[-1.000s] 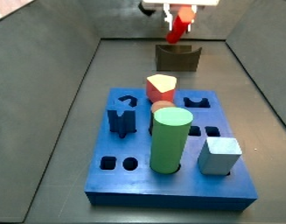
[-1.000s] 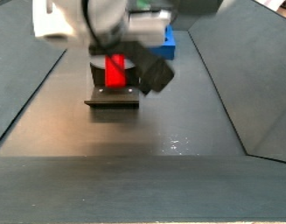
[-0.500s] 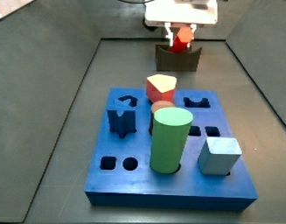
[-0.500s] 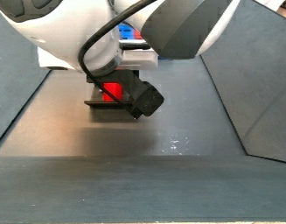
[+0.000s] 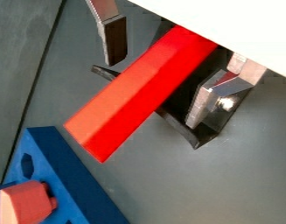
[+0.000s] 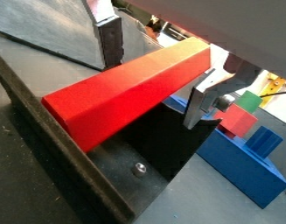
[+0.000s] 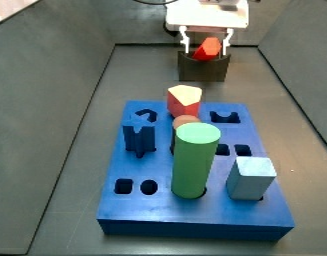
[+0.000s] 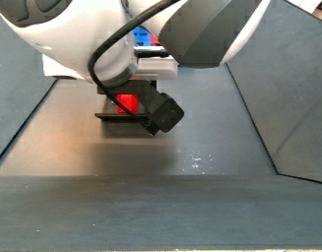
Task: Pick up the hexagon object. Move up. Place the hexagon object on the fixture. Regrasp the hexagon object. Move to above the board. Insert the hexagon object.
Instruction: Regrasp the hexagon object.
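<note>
I have the tool (image 7: 207,44) low at the far end of the worktop (image 7: 72,150), directly over the fixture (image 7: 203,68). In both wrist views the hexagon object (image 5: 143,92) lies lengthwise between the two silver fingers (image 5: 111,35), resting across the top of the fixture (image 6: 156,166). One finger (image 6: 207,92) sits right against the bar's side; the opposite plate (image 6: 108,41) shows a sliver of gap to the red face in a wrist view, so the tool has let go of the bar.

In a side view only a small red patch of the bar (image 7: 207,45) shows between the fingers, just above the fixture's notch. From the opposite side view the arm's white body blocks most of the scene; I see a bit of red (image 8: 125,101) on the dark fixture (image 8: 122,121).

The board (image 7: 193,200) lies farther from that camera, well apart from the fixture. On it stand a green cylinder (image 7: 195,160), a pale blue cube (image 7: 251,178), a red block with a cream top (image 7: 185,99) and a dark blue peg (image 7: 139,136).
</note>
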